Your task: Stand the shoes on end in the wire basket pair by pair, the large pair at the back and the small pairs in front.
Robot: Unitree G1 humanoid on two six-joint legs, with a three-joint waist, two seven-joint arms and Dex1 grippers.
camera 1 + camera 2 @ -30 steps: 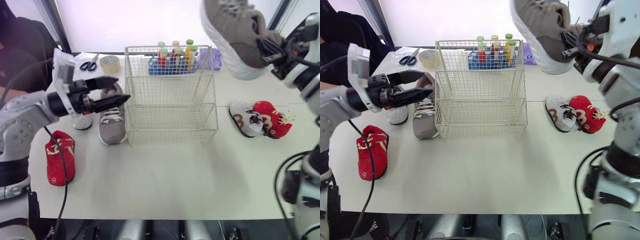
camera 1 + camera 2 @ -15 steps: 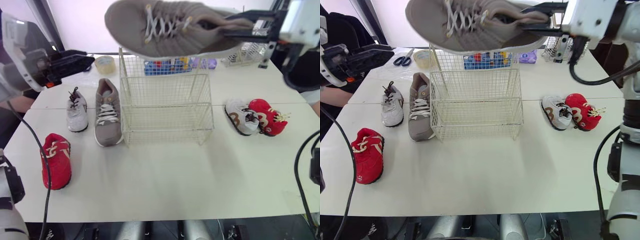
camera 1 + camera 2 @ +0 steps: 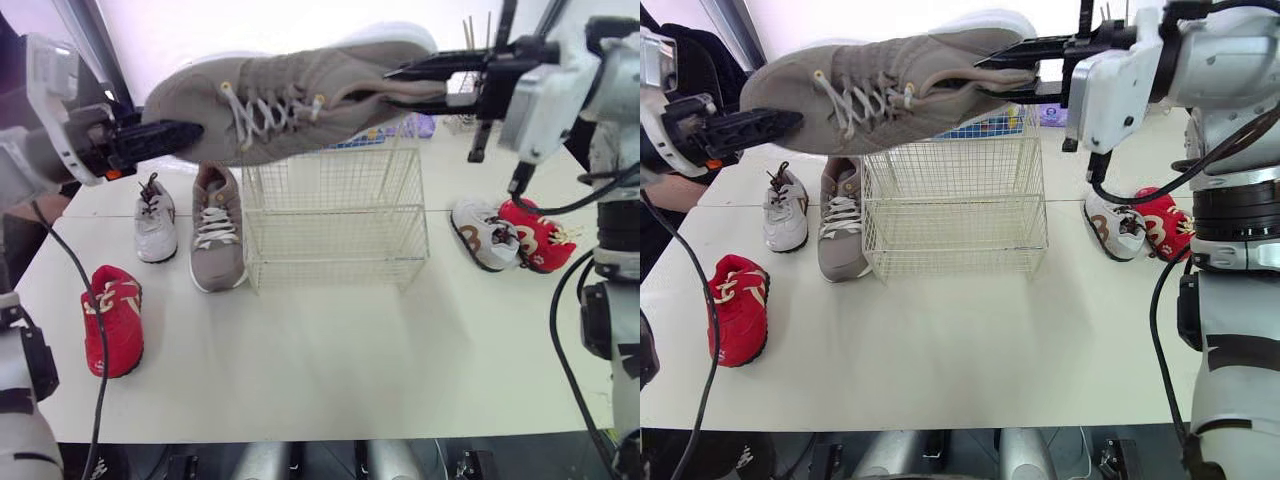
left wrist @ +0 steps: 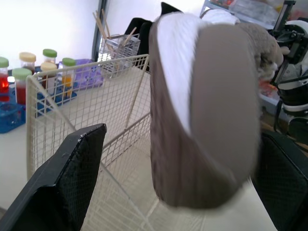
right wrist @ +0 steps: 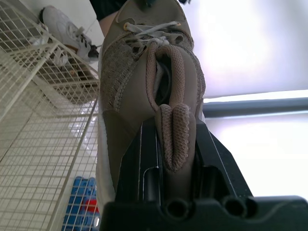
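Now right gripper (image 3: 385,83) clamps grey sneaker (image 3: 290,100) by its heel; shoe level over wire basket (image 3: 335,220), toe toward gaping left gripper (image 3: 185,133).

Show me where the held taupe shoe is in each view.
Left eye view: taupe shoe aloft above the wire basket.
Right eye view: same, above the basket.
Left wrist view: toe-on, sole showing, basket behind.
Right wrist view: heel-on in right end effector, basket beyond.
Shared landmark: the wire basket.

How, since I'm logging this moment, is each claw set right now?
Left claw: open, straddling the toe of the large grey-brown mesh lace-up shoe.
Right claw: shut on that shoe's heel.
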